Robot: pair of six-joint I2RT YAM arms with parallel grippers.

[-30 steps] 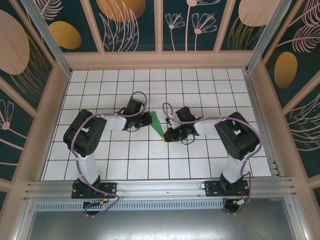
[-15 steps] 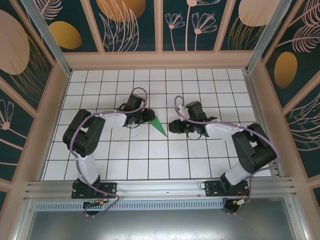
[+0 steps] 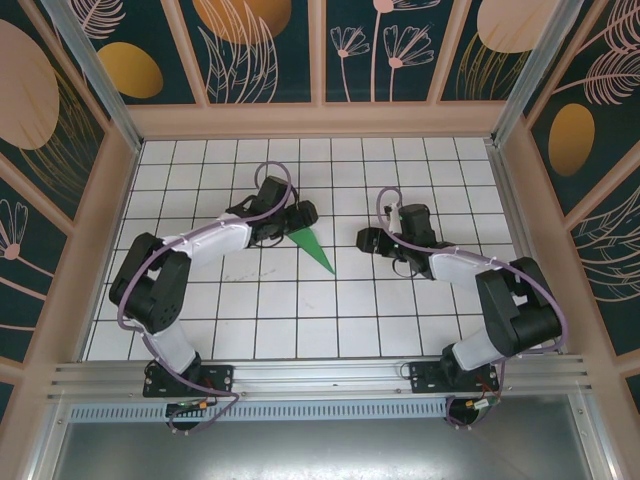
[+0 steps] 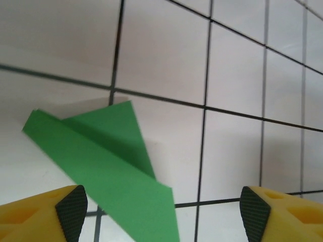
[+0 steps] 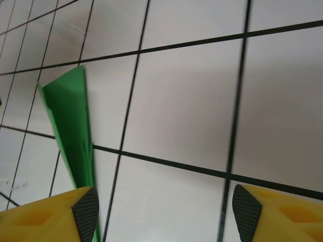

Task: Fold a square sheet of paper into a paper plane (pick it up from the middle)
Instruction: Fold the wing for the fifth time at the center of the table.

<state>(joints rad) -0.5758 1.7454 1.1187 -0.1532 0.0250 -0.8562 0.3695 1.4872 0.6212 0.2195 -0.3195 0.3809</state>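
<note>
Room around the slim green paper plane [image 3: 313,248] is generous. It lies near the middle of the white grid-tiled bench [image 3: 420,170], its point toward the near right and its wide end toward the far left. Bare tiles lie on every side, and the bench's edges are well away.

The left hand [image 3: 303,214] sits just beside the wide end, on its far-left side. Its wrist view shows the left hand [image 4: 161,206] with its yellow fingers [image 4: 35,214] spread wide and gripping nothing. There the paper plane [image 4: 101,166] runs down the picture close by one black pad, one flap slightly raised over a shadow. Whether pad and paper touch cannot be told.

The right hand [image 3: 367,240] stands apart to the plane's right, with bare tile between them. From its own wrist camera, the right hand [image 5: 164,209] is likewise open and empty, and the paper plane [image 5: 70,126] lies off to one side.

Dark floral wall panels [image 3: 265,50] in wooden frames close off the far and side edges. An aluminium rail [image 3: 320,375] carrying the arm bases borders the near one.
</note>
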